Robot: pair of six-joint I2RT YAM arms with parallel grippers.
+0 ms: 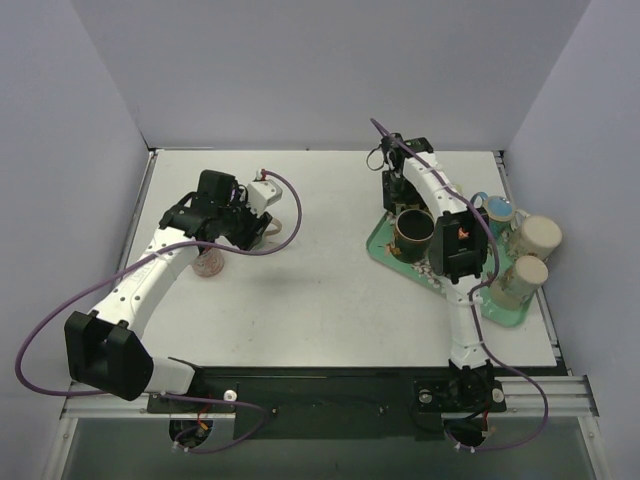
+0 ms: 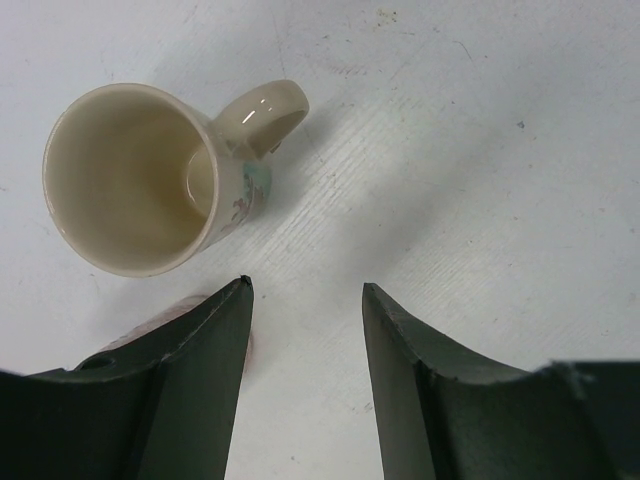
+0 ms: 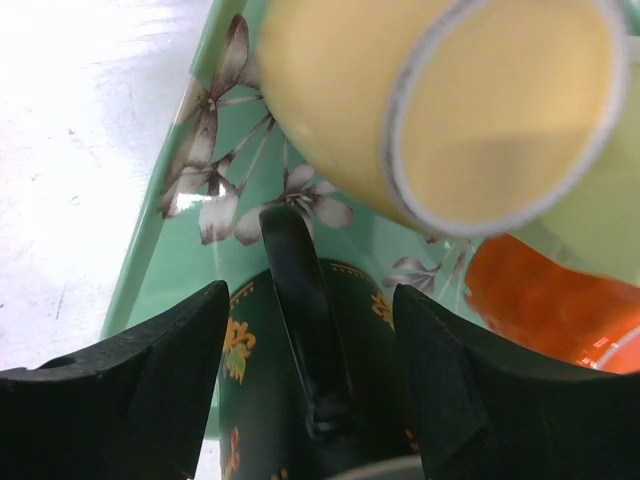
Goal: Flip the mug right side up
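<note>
Mug [image 2: 130,180]: cream, floral, mouth up, on the counter [image 1: 320,290] near its left edge.
Left claw [image 2: 305,300]: wide, holding nothing, just beside the mug.
Right claw [image 3: 310,292]: wide, astride a dark mug handle [image 3: 300,250], over the green tray [image 3: 160,250] by the right edge.

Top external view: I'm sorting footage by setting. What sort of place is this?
Probably a robot test cell: pale wall panels box in a white tabletop, two white robot arms stand at its near edge, a green floral tray holds mugs.
</note>
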